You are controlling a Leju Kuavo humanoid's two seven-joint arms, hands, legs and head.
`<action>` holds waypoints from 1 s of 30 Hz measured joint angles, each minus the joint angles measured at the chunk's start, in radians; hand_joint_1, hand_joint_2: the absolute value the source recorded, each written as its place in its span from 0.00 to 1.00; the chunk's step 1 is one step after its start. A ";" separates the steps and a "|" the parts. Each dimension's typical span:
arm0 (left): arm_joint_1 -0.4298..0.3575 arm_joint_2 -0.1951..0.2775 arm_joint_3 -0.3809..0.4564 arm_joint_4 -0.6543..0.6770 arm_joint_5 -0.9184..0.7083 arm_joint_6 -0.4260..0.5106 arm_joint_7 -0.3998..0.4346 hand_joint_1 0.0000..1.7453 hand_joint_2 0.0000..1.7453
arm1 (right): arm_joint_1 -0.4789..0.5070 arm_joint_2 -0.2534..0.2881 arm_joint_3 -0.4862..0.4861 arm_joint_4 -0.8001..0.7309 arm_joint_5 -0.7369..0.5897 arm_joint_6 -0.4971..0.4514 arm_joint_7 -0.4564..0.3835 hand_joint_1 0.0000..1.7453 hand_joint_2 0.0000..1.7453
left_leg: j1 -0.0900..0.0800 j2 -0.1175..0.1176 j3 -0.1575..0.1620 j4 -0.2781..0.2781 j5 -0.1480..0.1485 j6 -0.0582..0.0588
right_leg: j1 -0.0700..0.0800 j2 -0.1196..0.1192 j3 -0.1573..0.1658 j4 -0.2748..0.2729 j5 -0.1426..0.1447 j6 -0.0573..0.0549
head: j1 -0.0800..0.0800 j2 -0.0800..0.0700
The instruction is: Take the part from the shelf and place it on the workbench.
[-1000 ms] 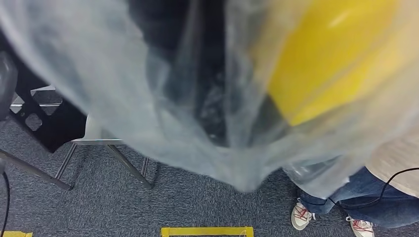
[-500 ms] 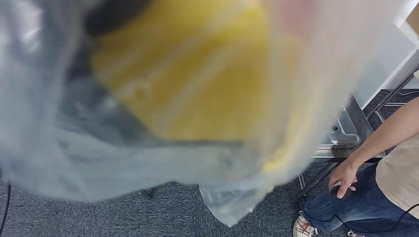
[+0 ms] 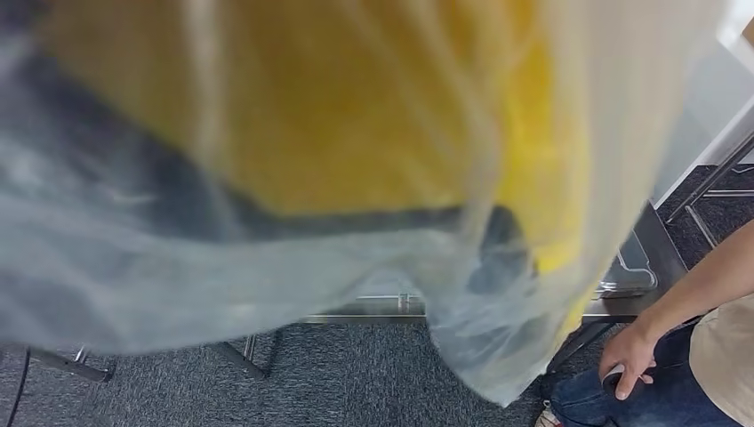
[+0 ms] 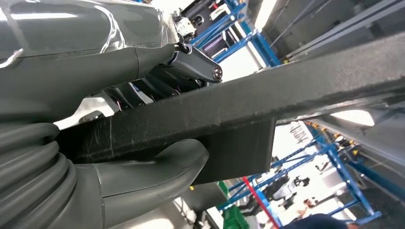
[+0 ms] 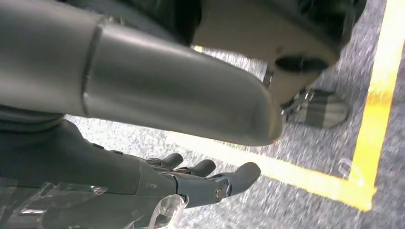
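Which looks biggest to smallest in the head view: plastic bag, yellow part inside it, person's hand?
1. Plastic bag: spans nearly the whole frame.
2. Yellow part, inside the bag.
3. Person's hand.
The bag sits close to the camera, so this is apparent size only.

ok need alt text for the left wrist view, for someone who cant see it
The robot's left hand grips a long black part, thick grey thumb on one side of the bar and darker fingers on the other. Behind it, blurred and brightly lit, are blue shelving racks.
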 joint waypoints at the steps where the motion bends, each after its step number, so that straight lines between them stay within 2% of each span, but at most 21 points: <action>1: 0.002 -0.001 -0.003 0.002 0.000 0.000 0.000 1.00 1.00 | 0.000 0.001 0.000 0.000 0.001 0.000 0.000 0.00 0.00 | 0.002 0.000 -0.036 0.032 -0.014 -0.003 | 0.000 0.001 0.009 0.000 -0.008 0.002 | 0.000 0.000; 2: 0.003 -0.002 -0.005 0.004 0.000 -0.001 0.000 1.00 1.00 | 0.001 0.001 0.000 0.000 0.001 0.000 0.000 0.00 0.00 | 0.003 0.000 -0.054 0.027 -0.010 -0.003 | 0.000 0.002 0.021 0.000 -0.017 0.004 | 0.000 0.000; 3: 0.002 -0.003 -0.007 0.006 0.000 -0.002 0.000 1.00 1.00 | 0.001 0.002 0.000 0.000 0.002 0.000 0.000 0.00 0.00 | 0.004 0.000 -0.054 -0.013 0.019 0.000 | -0.001 0.002 0.035 0.000 -0.027 0.006 | 0.000 0.000; 5: 0.000 -0.005 -0.011 0.010 0.000 -0.004 -0.002 1.00 1.00 | 0.001 0.004 0.000 0.000 0.003 0.000 0.000 0.00 0.00 | 0.003 0.002 -0.022 -0.154 0.127 0.008 | -0.002 0.003 0.064 -0.003 -0.047 0.012 | 0.000 0.000; 6: -0.001 -0.006 -0.014 0.012 0.000 -0.004 -0.002 1.00 1.00 | 0.000 0.005 0.000 0.000 0.004 0.000 0.000 0.00 0.00 | -0.001 0.003 -0.009 -0.209 0.168 0.012 | -0.002 0.003 0.075 -0.007 -0.053 0.016 | -0.001 0.000; 7: -0.002 -0.006 -0.017 0.015 0.000 -0.006 -0.003 1.00 1.00 | -0.003 0.006 0.000 0.000 0.004 0.000 0.000 0.00 0.00 | -0.006 0.004 0.000 -0.244 0.192 0.018 | -0.003 0.003 0.082 -0.014 -0.058 0.021 | -0.001 0.000; 8: -0.003 -0.008 -0.019 0.017 0.001 -0.007 -0.004 1.00 1.00 | -0.005 0.006 0.000 0.000 0.005 0.000 0.001 0.00 0.00 | -0.010 0.005 0.004 -0.261 0.199 0.024 | -0.002 0.003 0.086 -0.016 -0.057 0.027 | -0.002 0.000; 10: -0.004 -0.010 -0.023 0.021 0.001 -0.011 -0.006 1.00 1.00 | -0.009 0.008 0.000 0.000 0.007 0.000 0.001 0.00 0.00 | -0.012 0.002 0.018 -0.275 0.192 0.042 | -0.001 0.001 0.091 -0.011 -0.052 0.040 | -0.003 0.000; 12: -0.005 -0.013 -0.025 0.024 0.000 -0.018 -0.012 1.00 1.00 | -0.010 0.009 0.000 0.000 0.008 0.000 0.002 0.00 0.00 | -0.012 -0.001 0.036 -0.279 0.189 0.059 | 0.000 0.000 0.073 0.045 -0.060 0.044 | -0.002 0.000; 13: -0.007 -0.015 -0.027 0.025 0.000 -0.023 -0.017 1.00 1.00 | -0.011 0.009 0.000 0.000 0.009 0.001 0.002 0.00 0.00 | -0.014 -0.001 0.042 -0.280 0.186 0.066 | 0.000 -0.001 0.043 0.099 -0.077 0.042 | -0.001 0.000; 15: -0.006 -0.020 -0.034 0.028 0.000 -0.030 -0.023 1.00 1.00 | -0.012 0.009 0.000 0.000 0.009 0.002 0.002 0.00 0.00 | -0.022 -0.001 0.051 -0.279 0.176 0.077 | 0.004 -0.001 -0.048 0.231 -0.127 0.038 | 0.000 0.000; 16: -0.004 -0.023 -0.039 0.030 0.000 -0.033 -0.024 1.00 1.00 | -0.011 0.009 0.000 0.000 0.010 0.002 0.002 0.00 0.00 | -0.026 -0.001 0.057 -0.279 0.169 0.080 | 0.006 -0.001 -0.086 0.272 -0.149 0.036 | 0.001 0.000; 17: -0.003 -0.025 -0.043 0.032 0.000 -0.036 -0.025 1.00 1.00 | -0.010 0.009 0.000 0.000 0.010 0.003 0.003 0.00 0.00 | -0.029 -0.002 0.065 -0.279 0.162 0.082 | 0.008 -0.001 -0.109 0.280 -0.156 0.034 | 0.001 0.000; 18: -0.001 -0.027 -0.047 0.035 -0.002 -0.039 -0.025 1.00 1.00 | -0.009 0.009 0.000 0.000 0.011 0.003 0.004 0.00 0.00 | -0.033 -0.003 0.075 -0.279 0.154 0.083 | 0.009 -0.001 -0.111 0.250 -0.139 0.031 | 0.001 0.000; 21: -0.003 -0.037 -0.060 0.045 -0.025 -0.051 -0.030 1.00 1.00 | -0.006 0.009 0.001 0.000 0.013 0.003 0.006 0.00 0.00 | -0.040 -0.004 0.106 -0.277 0.127 0.080 | 0.016 0.000 -0.060 0.052 -0.003 0.018 | 0.000 0.000; 22: -0.005 -0.042 -0.066 0.051 -0.043 -0.054 -0.030 1.00 1.00 | -0.006 0.010 0.001 0.000 0.016 0.003 0.008 0.00 0.00 | -0.042 -0.004 0.112 -0.276 0.120 0.077 | 0.019 0.001 -0.046 0.009 0.031 0.014 | 0.000 0.000; 23: -0.008 -0.047 -0.073 0.057 -0.068 -0.054 -0.027 1.00 1.00 | -0.008 0.012 0.001 0.000 0.018 0.003 0.010 0.00 0.00 | -0.043 -0.005 0.114 -0.271 0.116 0.073 | 0.021 0.001 -0.041 -0.012 0.048 0.010 | 0.000 0.000; 25: -0.015 -0.058 -0.088 0.069 -0.160 -0.046 -0.012 1.00 1.00 | -0.014 0.018 0.000 -0.001 0.026 0.004 0.014 0.00 0.00 | -0.043 -0.005 0.112 -0.258 0.111 0.066 | 0.019 0.001 -0.034 -0.018 0.051 0.004 | 0.001 0.000; 27: -0.032 -0.070 -0.107 0.084 -0.337 -0.040 0.007 1.00 1.00 | -0.021 0.026 0.000 -0.001 0.035 0.007 0.020 0.00 0.00 | -0.039 -0.003 0.087 -0.208 0.099 0.055 | 0.012 0.001 -0.027 -0.020 0.047 -0.001 | -0.001 0.000; 28: -0.046 -0.076 -0.121 0.095 -0.440 -0.044 0.016 1.00 1.00 | -0.024 0.030 0.001 -0.002 0.042 0.009 0.023 0.00 0.00 | -0.034 -0.002 0.057 -0.158 0.084 0.046 | 0.008 0.002 -0.024 -0.021 0.045 -0.003 | -0.002 0.000; 30: -0.070 -0.091 -0.159 0.119 -0.634 -0.068 0.027 1.00 1.00 | -0.029 0.037 0.002 -0.002 0.054 0.011 0.031 0.00 0.00 | -0.017 -0.002 -0.026 -0.025 0.035 0.024 | 0.004 0.002 -0.022 -0.021 0.039 -0.004 | -0.004 0.000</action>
